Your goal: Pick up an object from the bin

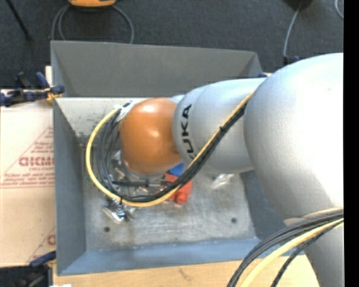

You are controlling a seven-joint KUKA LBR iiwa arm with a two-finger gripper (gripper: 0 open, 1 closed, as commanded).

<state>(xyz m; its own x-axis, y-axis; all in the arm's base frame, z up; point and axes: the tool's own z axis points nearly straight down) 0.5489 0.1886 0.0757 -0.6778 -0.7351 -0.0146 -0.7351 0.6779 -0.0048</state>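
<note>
Red block [183, 194] lies by arm's downturned orange wrist [146, 136]; grip impossible to tell.

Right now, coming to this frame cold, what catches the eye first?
The big silver arm reaching in from the right, its orange wrist cover low over the middle of the grey bin. A yellow cable loops round its left; a small red thing peeks out beneath.
</note>
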